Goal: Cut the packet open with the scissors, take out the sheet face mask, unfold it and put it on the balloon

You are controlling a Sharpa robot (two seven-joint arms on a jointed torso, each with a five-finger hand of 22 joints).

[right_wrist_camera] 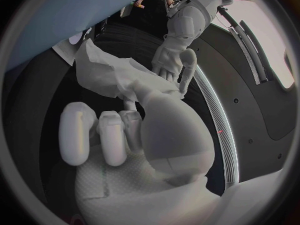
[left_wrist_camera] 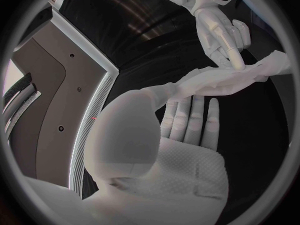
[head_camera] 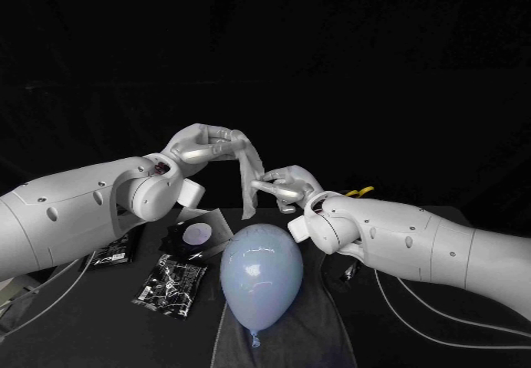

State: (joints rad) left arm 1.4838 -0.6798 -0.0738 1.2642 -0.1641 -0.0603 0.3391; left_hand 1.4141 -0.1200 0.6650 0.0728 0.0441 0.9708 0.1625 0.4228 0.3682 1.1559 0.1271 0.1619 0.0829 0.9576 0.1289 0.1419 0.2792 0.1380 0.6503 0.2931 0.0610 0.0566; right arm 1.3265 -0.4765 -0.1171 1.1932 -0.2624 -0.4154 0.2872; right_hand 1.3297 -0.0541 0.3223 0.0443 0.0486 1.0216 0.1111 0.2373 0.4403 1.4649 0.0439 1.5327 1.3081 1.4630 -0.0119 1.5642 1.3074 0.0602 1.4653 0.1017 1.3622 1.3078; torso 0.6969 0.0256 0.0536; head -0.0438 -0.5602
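Note:
The white sheet face mask [head_camera: 251, 178] hangs crumpled in the air between my two hands, above the table. My left hand [head_camera: 208, 147] pinches its upper end and my right hand [head_camera: 283, 186] pinches it lower down. In the left wrist view my left hand [left_wrist_camera: 182, 135] holds one end of the mask [left_wrist_camera: 231, 80], with my right hand [left_wrist_camera: 222, 30] partway along it. From the right wrist, the mask [right_wrist_camera: 115, 77] stretches from my right hand [right_wrist_camera: 122, 135] to my left hand [right_wrist_camera: 176, 60]. Just below both hands, the pale blue balloon [head_camera: 262, 267] lies on a grey cloth [head_camera: 305, 326].
A shiny black packet [head_camera: 172, 285] lies left of the balloon and another dark packet [head_camera: 112, 250] farther left. A white piece with a round mark [head_camera: 198, 230] sits by the balloon's top. Yellow scissor handles [head_camera: 360, 191] poke out behind my right arm.

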